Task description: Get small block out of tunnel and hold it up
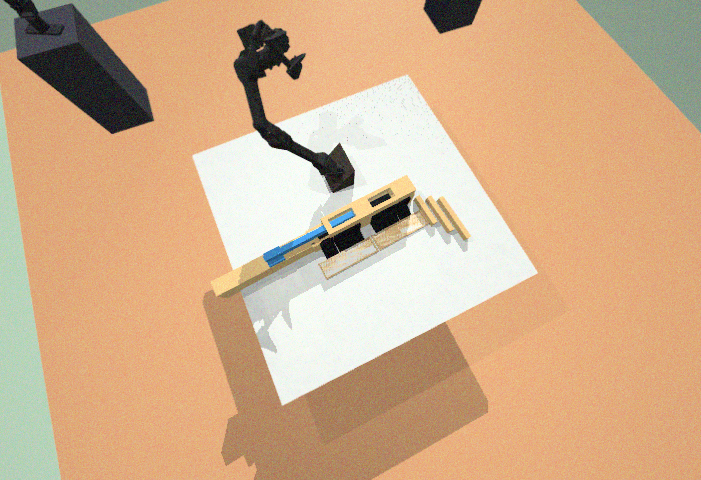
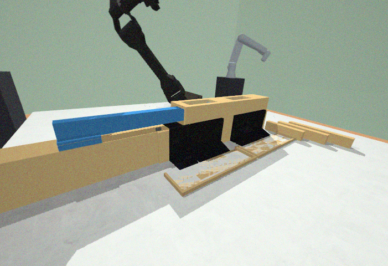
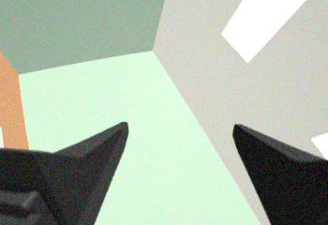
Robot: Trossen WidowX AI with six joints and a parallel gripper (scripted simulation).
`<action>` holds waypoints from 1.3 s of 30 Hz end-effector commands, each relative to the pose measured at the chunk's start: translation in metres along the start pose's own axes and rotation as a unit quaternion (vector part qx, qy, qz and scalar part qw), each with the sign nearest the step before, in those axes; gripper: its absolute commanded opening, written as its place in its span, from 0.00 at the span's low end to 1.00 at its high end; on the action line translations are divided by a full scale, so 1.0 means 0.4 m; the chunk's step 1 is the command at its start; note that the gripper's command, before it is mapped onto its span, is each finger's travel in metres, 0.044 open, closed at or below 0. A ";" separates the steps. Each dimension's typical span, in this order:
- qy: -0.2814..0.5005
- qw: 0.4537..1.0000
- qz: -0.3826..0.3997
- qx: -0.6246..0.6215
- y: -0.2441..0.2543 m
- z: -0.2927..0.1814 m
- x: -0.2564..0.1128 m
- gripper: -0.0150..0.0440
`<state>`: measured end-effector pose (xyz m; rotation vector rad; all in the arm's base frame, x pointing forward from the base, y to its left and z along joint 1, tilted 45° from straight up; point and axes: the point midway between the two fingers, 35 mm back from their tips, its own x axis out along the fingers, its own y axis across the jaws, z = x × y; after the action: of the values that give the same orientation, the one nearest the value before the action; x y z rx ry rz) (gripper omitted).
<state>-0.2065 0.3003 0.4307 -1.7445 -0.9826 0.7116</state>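
From where I stand, the arm is reared up high over the far side of the white table (image 1: 396, 294) (image 2: 263, 213), its gripper (image 3: 180, 127) spread nearly as wide as it goes, with nothing between the fingers. The small block itself I can't pick out; by the task it sits inside the covered tunnel (image 1: 366, 211) (image 2: 200, 112), a long wooden housing with two windows cut in its roof and black recesses along its side.

What shows instead is a long blue bar (image 1: 305, 236) (image 2: 115, 122) running out of the tunnel's end above a wooden rail (image 1: 237, 278) (image 2: 74, 169). I take it for the handle of the sliding cage. It looks stiff and straight-sided, probably light, and it should slide along its length but bind if twisted or pulled askew. I'd take hold near its outer end, by the stepped blue foot, one finger on each long side, and draw straight away from the tunnel along the rail.

The block, once uncovered, will likely be light and rigid, small enough to tip or squirt away from a pinch off its middle. Best to come from above, fingers square on opposite faces, and lift straight up. Three loose wooden rods (image 1: 440, 217) (image 2: 313, 133) lie just past the far end; they look hard and slim, and I'd guess they roll little, being square-edged.
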 end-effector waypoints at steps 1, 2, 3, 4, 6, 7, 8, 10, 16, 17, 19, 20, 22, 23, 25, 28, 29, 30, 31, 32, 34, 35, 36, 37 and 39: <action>0.000 1.000 0.000 0.000 0.000 0.000 0.000 0.98; 0.001 1.000 0.001 0.001 0.002 0.000 0.003 1.00; 0.003 1.000 0.005 0.005 0.006 0.001 0.011 1.00; 0.006 1.000 0.011 0.012 0.015 0.002 0.025 1.00; 0.018 0.999 0.031 0.033 0.042 0.003 0.070 1.00; 0.026 0.998 0.044 0.048 0.060 0.003 0.098 1.00; 0.034 0.996 0.055 0.061 0.076 0.002 0.124 1.00; 0.046 0.993 0.070 0.079 0.103 -0.001 0.159 1.00; 0.107 0.970 0.129 0.176 0.240 -0.013 0.307 1.00; 0.123 0.964 0.140 0.190 0.271 -0.025 0.335 1.00; 0.156 0.950 0.161 0.219 0.335 -0.052 0.387 1.00; 0.173 0.941 0.171 0.234 0.368 -0.068 0.412 1.00; 0.210 0.922 0.190 0.263 0.437 -0.104 0.456 1.00; 0.228 0.912 0.198 0.278 0.471 -0.123 0.476 1.00; 0.266 0.888 0.214 0.308 0.542 -0.165 0.510 1.00; 0.326 0.846 0.233 0.352 0.649 -0.235 0.547 1.00; 0.346 0.830 0.238 0.366 0.685 -0.259 0.555 1.00; 0.367 0.814 0.242 0.380 0.721 -0.284 0.561 1.00; 0.387 0.796 0.246 0.394 0.757 -0.308 0.566 1.00; 0.408 0.778 0.249 0.408 0.793 -0.334 0.568 1.00; 0.450 0.738 0.253 0.434 0.865 -0.385 0.566 1.00; 0.471 0.717 0.253 0.447 0.901 -0.410 0.561 1.00; 0.493 0.695 0.253 0.459 0.937 -0.435 0.555 1.00; 0.514 0.671 0.252 0.471 0.972 -0.460 0.546 1.00; 0.556 0.621 0.248 0.493 1.042 -0.509 0.523 1.00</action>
<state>0.1569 0.3385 0.1394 -1.1189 0.5834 0.3427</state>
